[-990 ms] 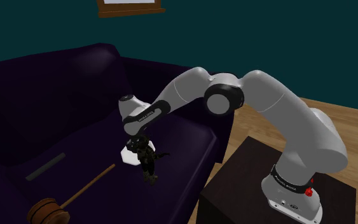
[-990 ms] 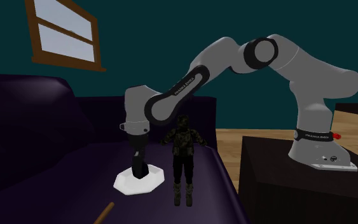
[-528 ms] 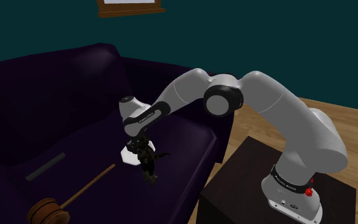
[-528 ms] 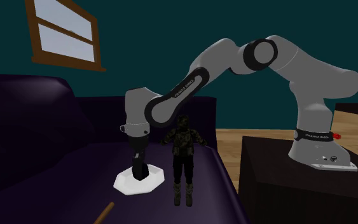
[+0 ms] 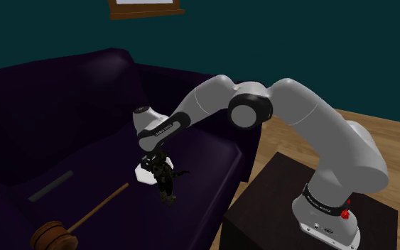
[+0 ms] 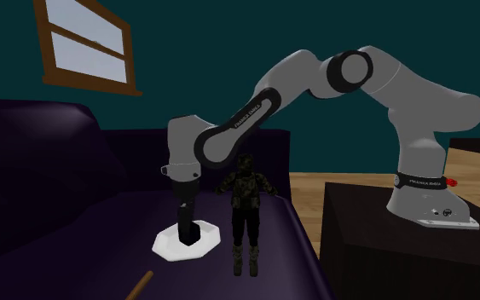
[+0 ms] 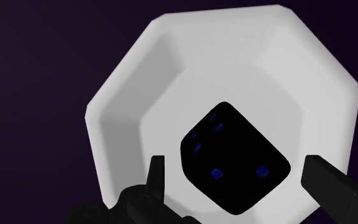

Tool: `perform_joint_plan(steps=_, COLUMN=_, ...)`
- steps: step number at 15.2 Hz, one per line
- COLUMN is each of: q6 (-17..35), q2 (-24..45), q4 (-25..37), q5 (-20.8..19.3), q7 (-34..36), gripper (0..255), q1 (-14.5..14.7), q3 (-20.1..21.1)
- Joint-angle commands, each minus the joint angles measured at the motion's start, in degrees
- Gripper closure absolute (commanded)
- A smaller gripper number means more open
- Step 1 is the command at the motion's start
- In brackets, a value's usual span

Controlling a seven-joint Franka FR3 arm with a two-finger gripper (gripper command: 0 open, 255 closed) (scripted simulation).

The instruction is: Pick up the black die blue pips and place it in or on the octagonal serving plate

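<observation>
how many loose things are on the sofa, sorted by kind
black die with blue pips: 1
white octagonal plate: 1
camouflage figure: 1
wooden mallet: 1
flat grey bar: 1
total: 5

Figurine [image 6: 246, 213] stands just beside plate [image 6: 168, 247], 2nd ext. view's right: your obstacle. Sofa seat [image 6: 84, 234] opposite is open; mallet [image 5: 56, 234] well apart.
</observation>
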Motion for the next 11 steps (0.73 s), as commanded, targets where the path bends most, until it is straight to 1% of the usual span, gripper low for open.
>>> perform_joint_plan(steps=1, q6=-1.4, q2=-2.2, q4=-0.7, q5=0.1, q7=0.0, gripper=0, q1=-0.1, q3=0.1)
perform_joint_plan(steps=3, q6=-3.1, q2=-4.6, q4=-1.5, q5=0.2, q7=-0.1, gripper=0, q1=-0.2, q3=0.2)
perform_joint_plan(steps=11, q6=-3.1, q2=-4.6, q4=-1.5, q5=0.2, q7=-0.1, gripper=0, q1=-0.2, q3=0.2)
